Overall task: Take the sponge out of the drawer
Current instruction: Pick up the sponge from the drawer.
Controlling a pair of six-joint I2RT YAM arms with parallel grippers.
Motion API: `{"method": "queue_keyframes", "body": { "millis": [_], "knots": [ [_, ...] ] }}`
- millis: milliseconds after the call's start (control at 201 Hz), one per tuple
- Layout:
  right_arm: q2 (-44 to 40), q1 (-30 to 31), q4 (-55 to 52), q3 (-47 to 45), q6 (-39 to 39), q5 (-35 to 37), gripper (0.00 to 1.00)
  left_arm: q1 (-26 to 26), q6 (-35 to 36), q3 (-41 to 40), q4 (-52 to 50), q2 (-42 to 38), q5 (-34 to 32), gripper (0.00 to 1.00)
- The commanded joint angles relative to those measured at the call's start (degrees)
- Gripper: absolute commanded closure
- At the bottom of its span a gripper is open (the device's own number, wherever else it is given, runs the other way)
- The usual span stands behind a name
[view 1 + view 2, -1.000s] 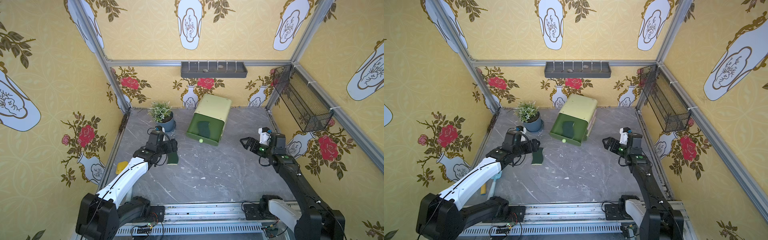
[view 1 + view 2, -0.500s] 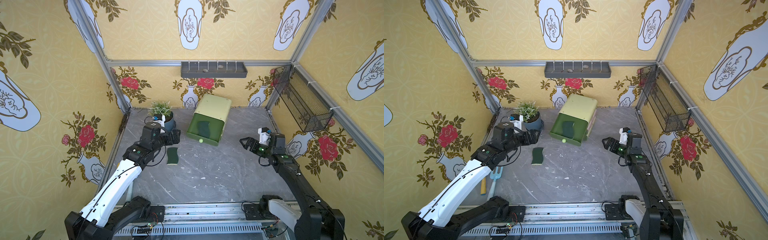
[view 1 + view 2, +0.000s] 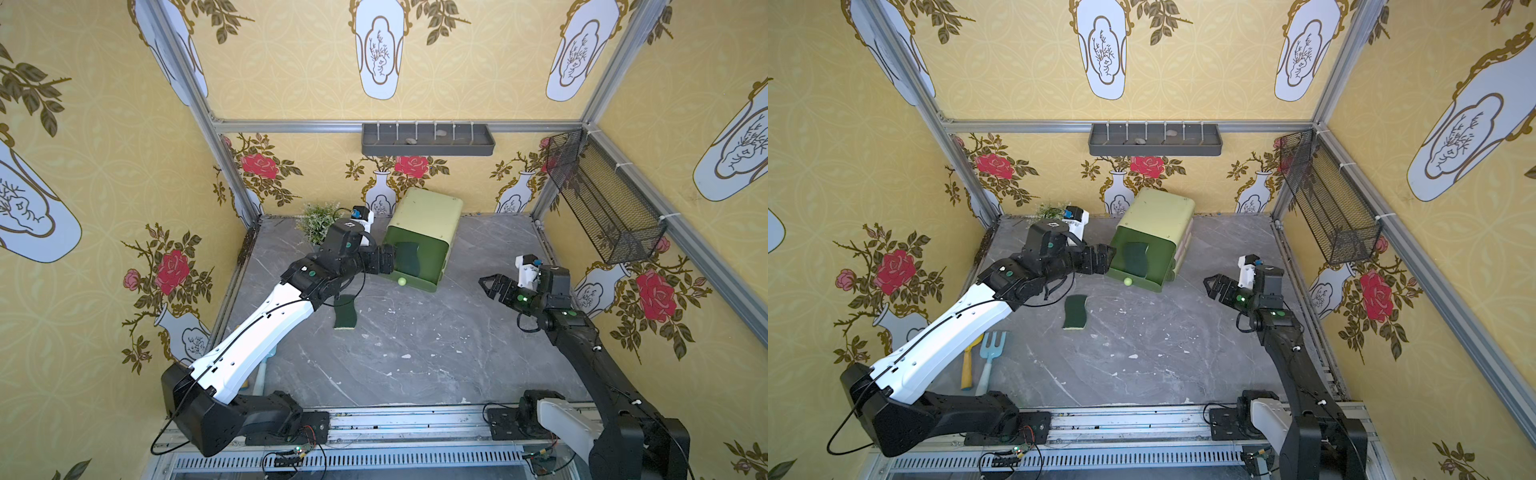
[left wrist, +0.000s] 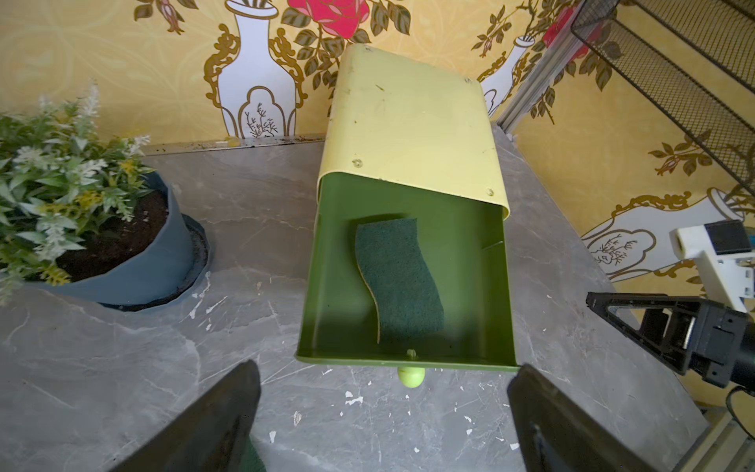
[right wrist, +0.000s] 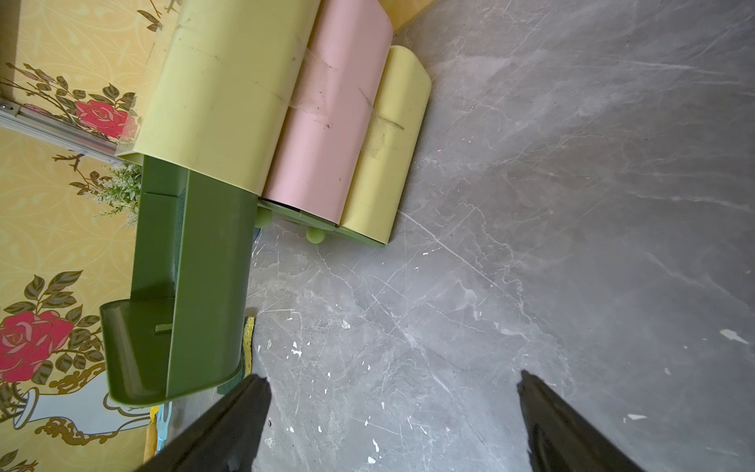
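Note:
A dark green sponge (image 4: 398, 282) lies flat inside the open green drawer (image 4: 470, 286), the top one of a small cabinet (image 3: 428, 212); both top views show this sponge (image 3: 409, 257) (image 3: 1136, 257). My left gripper (image 4: 384, 372) is open and empty, hovering just before the drawer's front edge and knob, at the drawer's left corner in the top views (image 3: 388, 259). A second, similar sponge (image 3: 1075, 311) lies on the table below the left wrist. My right gripper (image 3: 488, 284) (image 5: 394, 380) hangs open and empty over bare table, right of the cabinet.
A potted plant (image 3: 318, 220) stands left of the cabinet. A blue garden fork (image 3: 992, 353) and a yellow trowel (image 3: 967, 365) lie near the left wall. A wire basket (image 3: 602, 199) hangs on the right wall and a grey shelf (image 3: 428, 139) on the back wall.
My left gripper has left the second sponge lying on the table and swung up and right to the open drawer's front. The right arm has not moved.

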Motion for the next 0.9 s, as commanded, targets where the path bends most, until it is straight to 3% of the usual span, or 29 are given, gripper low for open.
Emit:
{"method": "queue_keyframes", "body": {
  "millis": [0, 891],
  "knots": [
    [-0.2, 0.0, 0.9, 0.3, -0.5, -0.4, 0.02, -1.0, 1.3, 2.4, -0.2, 3.3, -0.4, 0.0],
    [-0.8, 0.2, 0.7, -0.6, -0.9, -0.7, 0.03, -3.0, -0.9, 18.1, -6.5, 27.2, -2.6, 0.0]
  ]
}}
